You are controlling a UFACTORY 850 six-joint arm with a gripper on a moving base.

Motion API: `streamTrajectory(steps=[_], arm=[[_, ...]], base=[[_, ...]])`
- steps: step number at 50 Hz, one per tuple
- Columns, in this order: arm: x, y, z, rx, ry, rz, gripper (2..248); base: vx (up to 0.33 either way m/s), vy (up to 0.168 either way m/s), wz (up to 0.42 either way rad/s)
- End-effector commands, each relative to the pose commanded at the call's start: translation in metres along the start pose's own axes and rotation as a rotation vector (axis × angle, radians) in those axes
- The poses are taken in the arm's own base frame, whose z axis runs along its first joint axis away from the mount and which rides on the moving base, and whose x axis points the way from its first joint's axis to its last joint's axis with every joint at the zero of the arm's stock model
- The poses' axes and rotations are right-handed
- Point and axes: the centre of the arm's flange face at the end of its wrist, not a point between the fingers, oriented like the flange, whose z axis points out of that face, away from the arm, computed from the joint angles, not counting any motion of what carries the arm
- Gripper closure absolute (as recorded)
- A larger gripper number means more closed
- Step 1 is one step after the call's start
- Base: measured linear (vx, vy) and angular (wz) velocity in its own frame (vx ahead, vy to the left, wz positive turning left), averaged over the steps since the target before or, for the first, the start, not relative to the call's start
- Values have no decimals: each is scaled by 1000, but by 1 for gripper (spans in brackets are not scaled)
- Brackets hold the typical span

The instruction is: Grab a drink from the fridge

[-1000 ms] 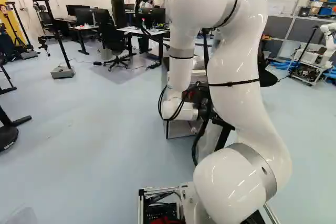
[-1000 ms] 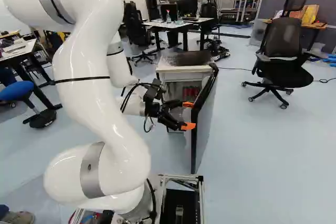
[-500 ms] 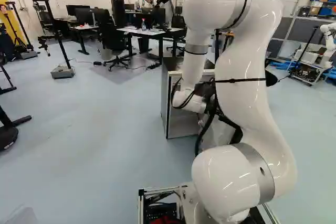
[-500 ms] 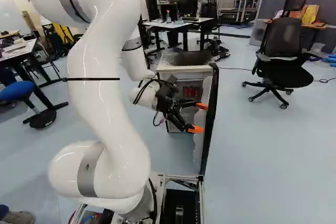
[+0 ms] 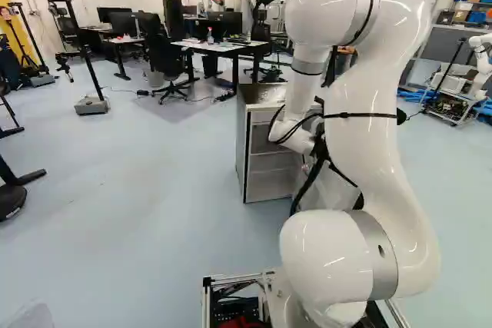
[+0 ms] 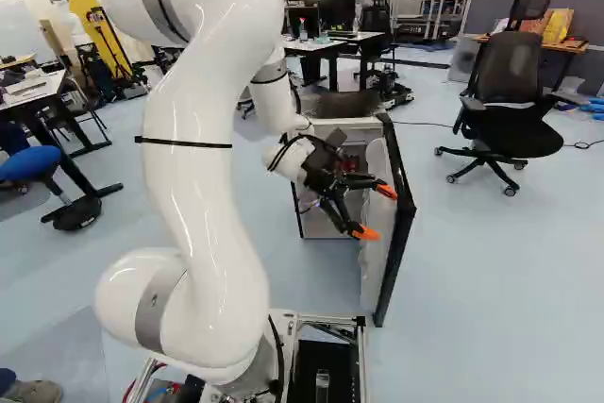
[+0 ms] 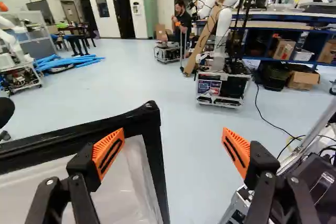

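Observation:
My gripper [image 6: 372,212] stands at the inner side of the fridge door [image 6: 376,238] in the right base view. In the wrist view the gripper [image 7: 173,148] is open with nothing held; one orange-padded finger lies over the door's black-edged corner [image 7: 149,109], the other over floor. Whether that finger touches the door I cannot tell. The door is swung out from the fridge [image 5: 265,140], a low white cabinet with a dark top. Red drinks [image 6: 350,163] show dimly inside, behind the gripper in the right base view.
Right of the door is an office chair [image 6: 510,101]. Desks [image 5: 219,48] stand behind the fridge. The wrist view shows another robot [image 7: 223,72] on a wheeled base, blue tubes [image 7: 65,62] on the floor, and my base's frame [image 7: 241,203] beside the gripper.
My arm has swung rightward in both base views, the gripper moving away from the fridge body. The door has swung further open along with it. The base has not moved.

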Motion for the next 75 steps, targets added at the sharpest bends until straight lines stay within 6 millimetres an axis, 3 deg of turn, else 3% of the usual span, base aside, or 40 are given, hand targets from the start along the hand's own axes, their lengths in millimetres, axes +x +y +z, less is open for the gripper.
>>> streamTrajectory(steps=[59, 67, 75], arm=[[34, -128, 108, -269, -88, 295, 3], [38, -140, 122, -283, -96, 325, 3], [38, -141, 122, -274, -101, 324, 3]], base=[[0, 0, 0], [0, 0, 0], [0, 0, 0]])
